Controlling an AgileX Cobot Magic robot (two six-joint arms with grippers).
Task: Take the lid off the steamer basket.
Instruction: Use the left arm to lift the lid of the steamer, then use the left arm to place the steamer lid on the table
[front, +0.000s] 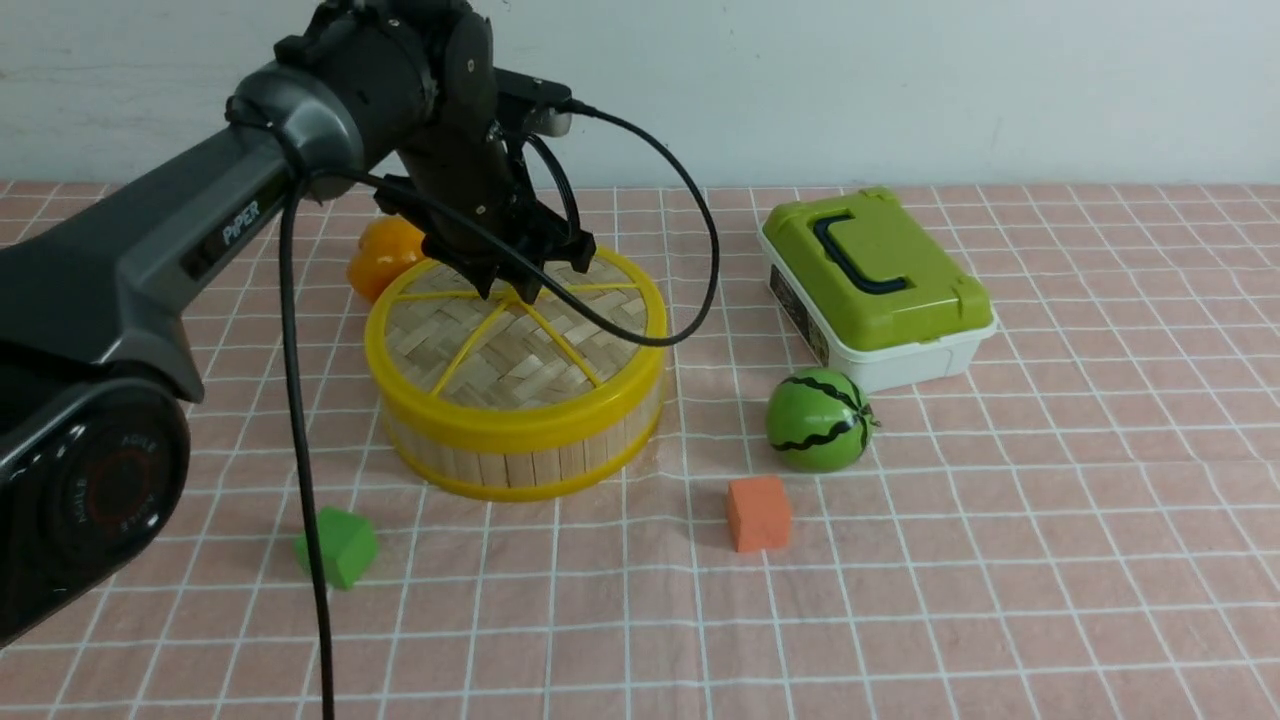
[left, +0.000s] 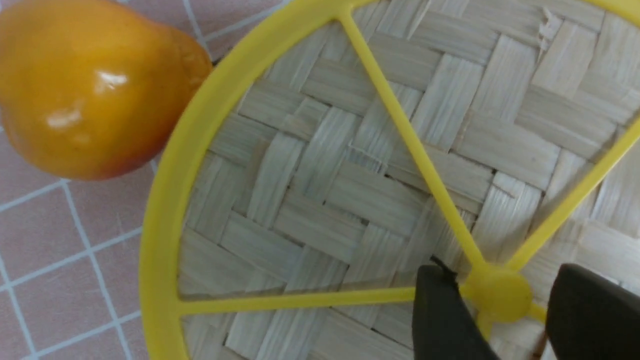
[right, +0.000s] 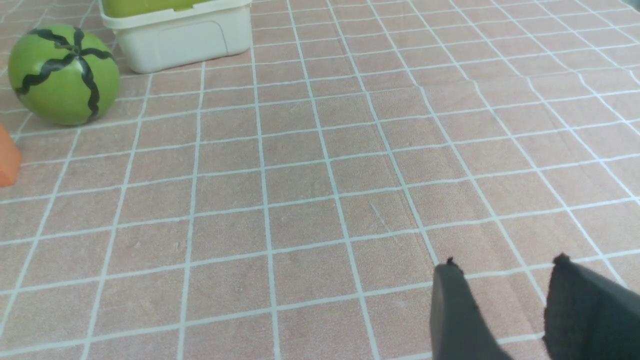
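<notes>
The lid (front: 520, 350), woven bamboo with a yellow rim and spokes, sits on the steamer basket (front: 520, 465) left of the table's middle. My left gripper (front: 515, 285) is down at the lid's middle. In the left wrist view the lid (left: 320, 200) fills most of the frame. There the left gripper (left: 502, 272) is open, with a dark finger on each side of the small yellow hub (left: 497, 295). One finger is close against the hub and the other stands apart. My right gripper (right: 505, 262) is open and empty above the tablecloth, out of the front view.
An orange fruit (front: 385, 255) touches the basket's far left side. A white box with a green lid (front: 875, 290) stands at the back right. A toy watermelon (front: 818, 420) and an orange cube (front: 758, 512) lie right of the basket. A green block (front: 338, 545) lies front left.
</notes>
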